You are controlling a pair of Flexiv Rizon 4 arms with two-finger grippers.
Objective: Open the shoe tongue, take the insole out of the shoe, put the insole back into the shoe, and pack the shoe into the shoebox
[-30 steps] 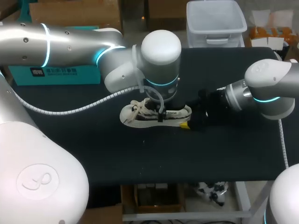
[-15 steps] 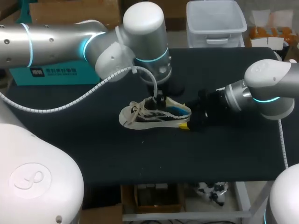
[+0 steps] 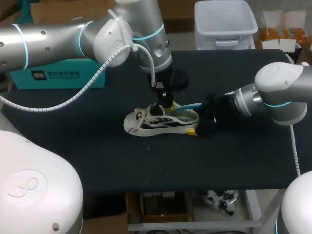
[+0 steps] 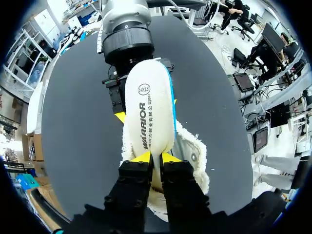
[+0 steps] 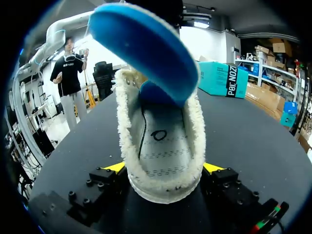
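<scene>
A white low shoe (image 3: pixel 146 122) with a fleecy lining lies on the black table, toe to the left. My left gripper (image 3: pixel 166 101) hangs just above its opening, shut on the middle of the insole (image 4: pixel 148 112). The insole is white on top and blue beneath, and it slants up out of the shoe (image 4: pixel 192 151) toward the heel. My right gripper (image 3: pixel 197 127) is at the heel, one yellow fingertip (image 5: pixel 115 167) pressed against each side of the shoe (image 5: pixel 161 141). The blue underside of the insole (image 5: pixel 141 48) arches over the heel in the right wrist view.
A teal shoebox (image 3: pixel 58 78) stands at the table's back left, also seen far ahead of the right gripper as the teal shoebox (image 5: pixel 222 78). The left arm's white cable (image 3: pixel 87 85) loops over the table's left part. Bare black tabletop (image 3: pixel 161 165) lies in front of the shoe.
My left arm has risen and drawn back from the shoe, lifting the insole's end up out of the opening. The right arm and the shoe have stayed put.
</scene>
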